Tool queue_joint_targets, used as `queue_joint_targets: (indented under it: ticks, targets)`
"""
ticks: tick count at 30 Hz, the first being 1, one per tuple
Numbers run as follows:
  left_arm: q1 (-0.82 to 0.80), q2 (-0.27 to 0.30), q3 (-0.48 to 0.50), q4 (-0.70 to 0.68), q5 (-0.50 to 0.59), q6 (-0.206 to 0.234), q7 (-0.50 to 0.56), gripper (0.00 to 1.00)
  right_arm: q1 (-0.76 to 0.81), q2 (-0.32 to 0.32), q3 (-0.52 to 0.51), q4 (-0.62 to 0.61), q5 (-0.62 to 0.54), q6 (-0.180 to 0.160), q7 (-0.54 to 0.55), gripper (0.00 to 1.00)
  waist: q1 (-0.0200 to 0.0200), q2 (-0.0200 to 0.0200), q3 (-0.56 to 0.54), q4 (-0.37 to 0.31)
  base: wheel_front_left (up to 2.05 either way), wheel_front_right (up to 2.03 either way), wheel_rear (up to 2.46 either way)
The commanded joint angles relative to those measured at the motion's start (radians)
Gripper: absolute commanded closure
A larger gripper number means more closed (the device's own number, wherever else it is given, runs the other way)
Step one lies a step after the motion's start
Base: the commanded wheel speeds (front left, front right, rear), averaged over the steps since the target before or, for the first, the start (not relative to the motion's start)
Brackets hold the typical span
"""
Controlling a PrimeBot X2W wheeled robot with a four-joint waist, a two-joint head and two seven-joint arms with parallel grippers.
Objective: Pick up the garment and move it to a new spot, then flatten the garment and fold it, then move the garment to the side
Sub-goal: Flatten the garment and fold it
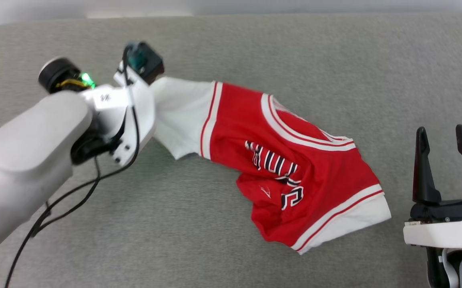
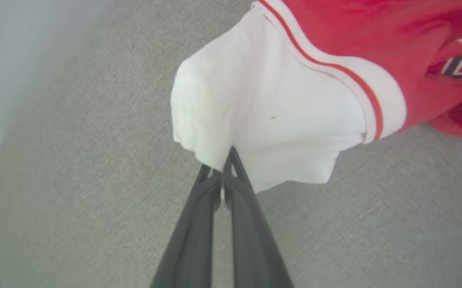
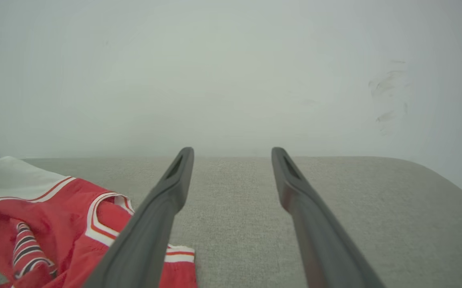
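Note:
The garment (image 1: 295,160), a red jersey with white sleeves and striped trim, lies crumpled across the grey cloth surface (image 1: 295,52). My left gripper (image 2: 221,170) is shut on the edge of one white sleeve (image 2: 263,112), pinching the cloth between its fingertips. In the head view the left wrist (image 1: 133,100) covers that grip at the sleeve's far-left end. My right gripper (image 1: 443,138) stands open at the lower right, just right of the other sleeve (image 1: 359,218), holding nothing. The right wrist view has the garment (image 3: 55,224) at the lower left, beside my right gripper (image 3: 231,154).
A black cable (image 1: 75,192) hangs from the left arm over the surface. A pale wall (image 3: 231,72) rises behind the surface's far edge. Bare grey surface lies in front of and to the right of the garment.

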Motion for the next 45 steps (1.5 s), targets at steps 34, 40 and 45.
queue_joint_targets:
  ticks: [34,40,45]
  targets:
    - [0.314,0.130,0.094,-0.044,-0.045,0.090,-0.303,0.00,0.078,0.001,-0.007,0.025,-0.017,0.000,-0.002,0.00,0.0000,0.0000,-0.147,0.106,0.00,0.00,0.00]
    - [0.255,0.171,0.116,-0.073,-0.062,0.104,-0.233,0.00,0.075,0.001,0.003,0.018,-0.014,0.000,-0.002,0.00,0.0000,0.0000,-0.142,0.091,0.00,0.00,0.00]
    - [0.247,0.195,0.084,-0.054,-0.124,0.067,-0.071,0.00,0.065,0.001,0.005,0.010,-0.019,0.000,-0.002,0.00,0.0000,0.0000,-0.119,0.071,0.00,0.00,0.00]
